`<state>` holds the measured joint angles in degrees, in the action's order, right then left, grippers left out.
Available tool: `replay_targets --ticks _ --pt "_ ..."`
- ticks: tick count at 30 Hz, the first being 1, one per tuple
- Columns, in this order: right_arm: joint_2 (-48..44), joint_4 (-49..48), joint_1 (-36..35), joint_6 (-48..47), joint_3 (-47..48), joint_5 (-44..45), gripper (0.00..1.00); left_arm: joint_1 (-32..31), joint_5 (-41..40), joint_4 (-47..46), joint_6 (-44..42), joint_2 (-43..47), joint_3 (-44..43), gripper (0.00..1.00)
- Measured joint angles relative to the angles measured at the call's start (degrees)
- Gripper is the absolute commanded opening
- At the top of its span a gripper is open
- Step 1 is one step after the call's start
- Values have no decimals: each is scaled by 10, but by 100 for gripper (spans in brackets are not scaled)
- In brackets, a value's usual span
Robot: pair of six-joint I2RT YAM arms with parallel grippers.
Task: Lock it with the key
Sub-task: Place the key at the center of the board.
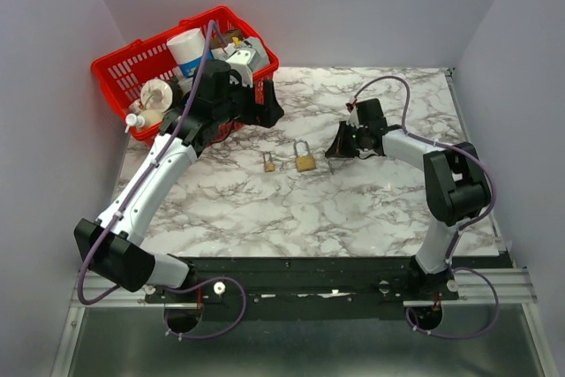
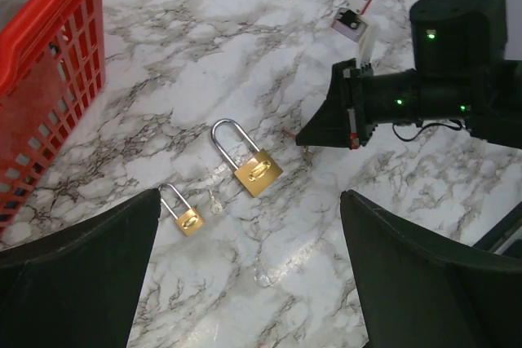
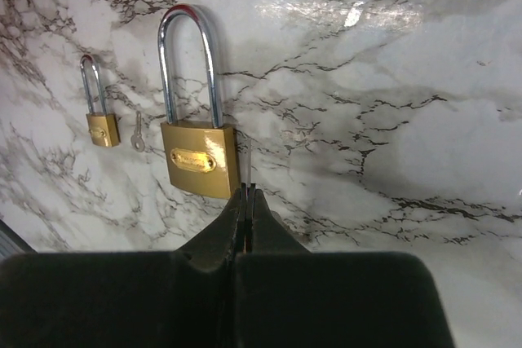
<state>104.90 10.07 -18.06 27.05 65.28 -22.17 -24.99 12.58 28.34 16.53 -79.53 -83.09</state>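
The large brass padlock [image 3: 198, 160] lies flat on the marble table [image 1: 371, 209]. A small brass padlock [image 3: 102, 129] lies near it, and the tiny key [image 3: 138, 138] between them is hardly visible from above. The right gripper [image 3: 247, 195] is fully closed just beside the large padlock's body and pinches a thin key, while the left gripper [image 2: 249, 201] hangs spread wide and empty, its fingers partly cut off.

No legible txt; big padlock [image 3: 198, 170] badge unreadable.
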Motion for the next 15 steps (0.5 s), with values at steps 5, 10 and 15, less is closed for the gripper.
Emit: replay_targets --ticks 5,10,15 --pt "33 -6 0 7 0 2 2 0 35 0 -6 17 10 99" --pt "48 -7 0 17 1 7 21 1 40 0 -5 18 19 99" --pt "53 -10 0 30 6 18 45 2 40 0 -1 23 29 99"
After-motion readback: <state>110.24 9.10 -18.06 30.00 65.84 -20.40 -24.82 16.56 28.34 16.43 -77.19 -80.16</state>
